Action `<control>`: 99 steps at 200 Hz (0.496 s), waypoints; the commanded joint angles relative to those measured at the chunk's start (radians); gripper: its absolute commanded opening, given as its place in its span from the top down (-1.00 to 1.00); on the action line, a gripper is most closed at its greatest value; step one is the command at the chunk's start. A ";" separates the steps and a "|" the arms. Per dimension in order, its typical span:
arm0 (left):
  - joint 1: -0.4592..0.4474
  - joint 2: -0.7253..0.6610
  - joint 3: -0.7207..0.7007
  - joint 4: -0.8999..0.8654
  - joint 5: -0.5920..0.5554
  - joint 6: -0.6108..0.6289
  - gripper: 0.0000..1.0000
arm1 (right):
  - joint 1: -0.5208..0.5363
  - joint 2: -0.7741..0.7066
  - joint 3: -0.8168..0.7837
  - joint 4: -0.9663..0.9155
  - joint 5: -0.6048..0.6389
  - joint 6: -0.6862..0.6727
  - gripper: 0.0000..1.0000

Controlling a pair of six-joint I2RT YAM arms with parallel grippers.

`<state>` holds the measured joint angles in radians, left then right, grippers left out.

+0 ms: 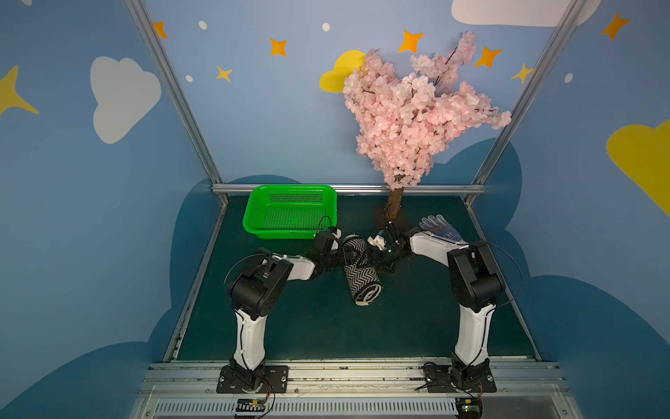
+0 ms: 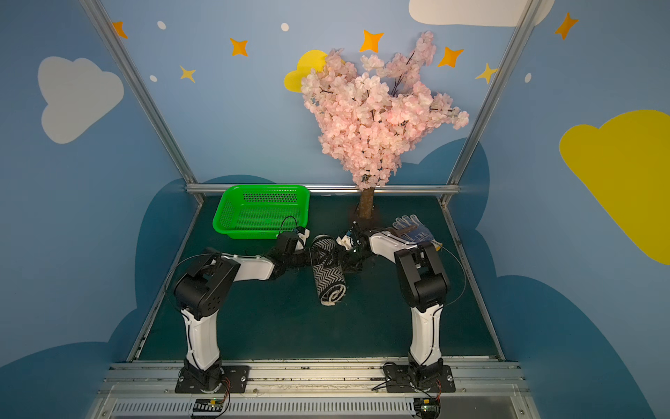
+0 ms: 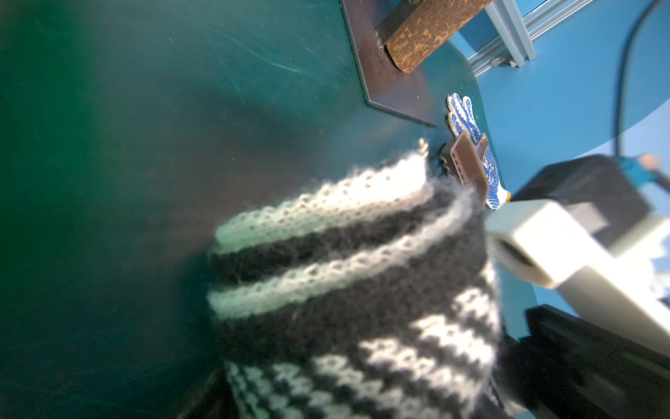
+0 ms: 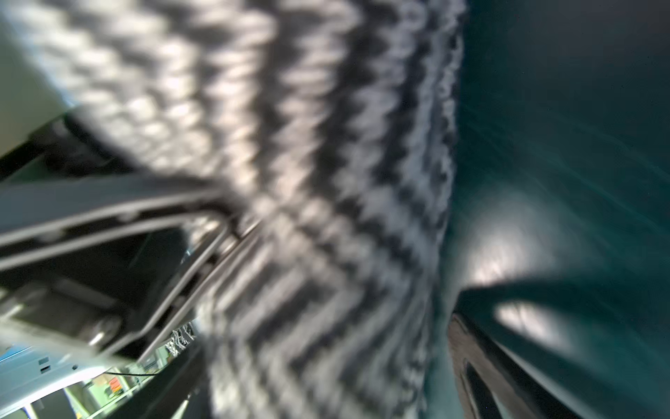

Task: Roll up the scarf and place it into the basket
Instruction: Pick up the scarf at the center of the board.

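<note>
As arms (image 1: 290,266) (image 1: 431,246) bend, tools (image 1: 339,254) (image 1: 375,254) flank scarf (image 1: 360,275).

The rolled scarf (image 1: 360,275) fills the gap between the left hand (image 1: 335,255) and the right hand (image 1: 379,257). Just beyond the left hand stands the basket (image 1: 293,187). Beyond the right hand is the tree trunk (image 1: 394,203), and outward of it a glove (image 1: 440,226). Nearer than both, the tabletop (image 1: 326,326) lies open.

The left arm (image 1: 250,337) and right arm (image 1: 473,333) share white tapered links and blocky black joints (image 1: 259,286). Thin black cables (image 3: 620,83) run along them. Each has a black base plate (image 1: 272,381) with silver screws (image 1: 284,378) and red-black wires (image 1: 269,391).
</note>
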<state>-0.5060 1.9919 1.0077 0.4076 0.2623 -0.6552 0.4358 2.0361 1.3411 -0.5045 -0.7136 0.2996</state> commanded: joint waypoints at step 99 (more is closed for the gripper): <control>-0.004 0.110 -0.110 -0.259 0.022 -0.072 -0.67 | 0.064 0.104 -0.112 0.118 -0.048 0.046 -0.05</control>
<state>-0.4995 1.9961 0.9813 0.4614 0.2741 -0.6811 0.4652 2.0792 1.2766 -0.3294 -0.8288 0.3584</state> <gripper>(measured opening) 0.836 0.567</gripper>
